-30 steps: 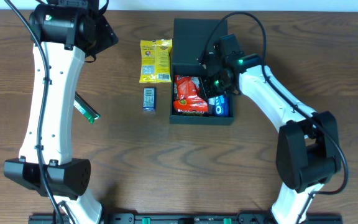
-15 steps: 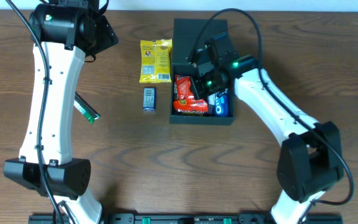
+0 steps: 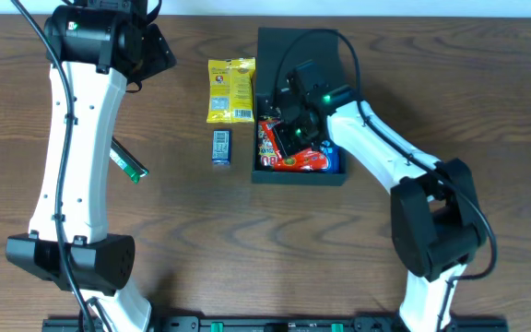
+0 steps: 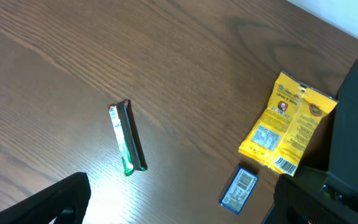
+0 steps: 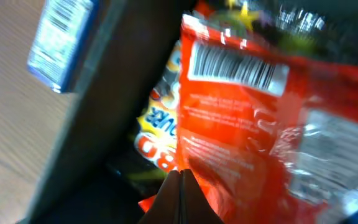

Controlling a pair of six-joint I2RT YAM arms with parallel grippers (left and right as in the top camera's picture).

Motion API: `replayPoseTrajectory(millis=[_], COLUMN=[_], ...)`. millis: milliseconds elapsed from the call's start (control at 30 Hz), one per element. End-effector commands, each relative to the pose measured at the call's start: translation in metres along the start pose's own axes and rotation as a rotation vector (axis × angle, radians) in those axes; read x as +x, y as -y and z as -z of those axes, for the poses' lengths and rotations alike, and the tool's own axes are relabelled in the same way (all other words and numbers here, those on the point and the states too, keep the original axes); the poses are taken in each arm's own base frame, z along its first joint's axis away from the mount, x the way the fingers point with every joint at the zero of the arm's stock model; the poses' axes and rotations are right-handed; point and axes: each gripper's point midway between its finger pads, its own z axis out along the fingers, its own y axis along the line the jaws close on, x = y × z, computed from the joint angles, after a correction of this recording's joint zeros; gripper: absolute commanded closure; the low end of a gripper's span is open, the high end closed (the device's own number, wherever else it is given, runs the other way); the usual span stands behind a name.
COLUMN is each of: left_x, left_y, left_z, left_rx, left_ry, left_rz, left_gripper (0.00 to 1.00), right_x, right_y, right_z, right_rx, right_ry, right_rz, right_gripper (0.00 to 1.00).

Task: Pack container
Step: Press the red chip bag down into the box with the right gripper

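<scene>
Looking down from overhead, we see the container (image 3: 299,179) in the upper middle of the frame, its lid (image 3: 279,51) folded open toward the top edge. Inside lie a red packet (image 3: 295,160) and, at its right, a blue packet (image 3: 332,159).

The right gripper (image 3: 287,127) sits over the left half of the container, above the red packet. In its wrist view we see its fingers (image 5: 169,205) at the bottom of the frame, pressed together into a closed point. The barcode side of the red packet fills the blurred picture behind them. We cannot tell whether the tips pinch any wrapper.

The left gripper (image 4: 182,193) is spread wide and holds nothing. In its wrist view one finger shows in each lower corner, above the bare table (image 4: 185,74). In the overhead frame the left arm (image 3: 72,138) runs up the left side, well apart from the container.

On the table, a yellow packet (image 3: 230,89) lies just beside the left wall of the container. A small blue pack (image 3: 221,146) lies just below it, and a green stick (image 3: 128,160) lies farther left, near the left arm.
</scene>
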Motion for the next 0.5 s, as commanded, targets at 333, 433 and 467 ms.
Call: replayPoseTrajectory(millis=[333, 433, 467], left_x=[0.004, 0.003, 0.003], left_y=[0.000, 0.001, 0.001], left_z=[-0.010, -0.010, -0.010], left_rx=[-0.017, -0.015, -0.015], left_ry=[-0.023, -0.020, -0.020], left_rz=[-0.024, -0.023, -0.023], left_gripper=[0.05, 0.05, 0.05], right_x=[-0.012, 0.011, 0.016], right_y=[0.060, 0.063, 0.064], right_z=[0.080, 0.050, 0.043], right_rx=[0.181, 0.169, 0.167], right_ry=[0.127, 0.023, -0.004], right_rz=[-0.075, -0.094, -0.097], right_gripper=[0.99, 0.99, 0.99])
